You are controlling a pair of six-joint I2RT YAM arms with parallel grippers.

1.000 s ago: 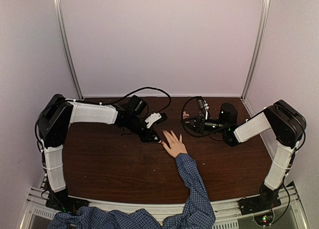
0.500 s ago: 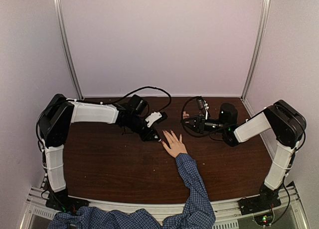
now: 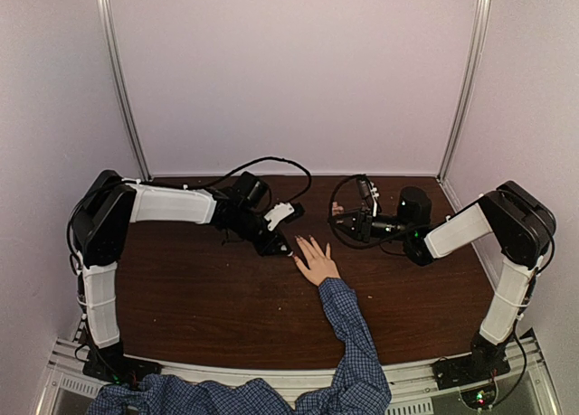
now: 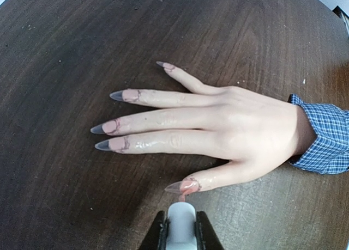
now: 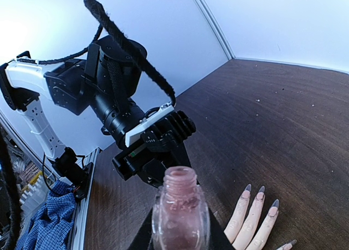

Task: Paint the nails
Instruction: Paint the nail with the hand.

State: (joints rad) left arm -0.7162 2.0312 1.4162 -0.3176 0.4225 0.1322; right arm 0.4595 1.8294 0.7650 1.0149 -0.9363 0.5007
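A light-skinned hand [image 3: 316,262] with a blue checked sleeve [image 3: 349,329] lies flat on the dark wooden table [image 3: 199,288]. Its nails are long and pointed, pink near the base with grey tips, as on the index nail [image 4: 108,145]. My left gripper [image 4: 181,221] is shut on a white cap [image 4: 181,228] with a brush. The brush tip touches the pink thumb nail [image 4: 185,186]. In the top view this gripper [image 3: 286,248] is just left of the fingers. My right gripper [image 5: 180,236] is shut on an open pink polish bottle [image 5: 180,212], held above the table right of the hand [image 3: 344,218].
Black cables [image 3: 271,166] loop over the back of the table behind both wrists. The left arm's wrist and camera mount [image 5: 147,135] fill the middle of the right wrist view. Walls close the table on three sides.
My left gripper with the cap has shifted slightly right, closer to the thumb. The hand and the right arm have not moved.
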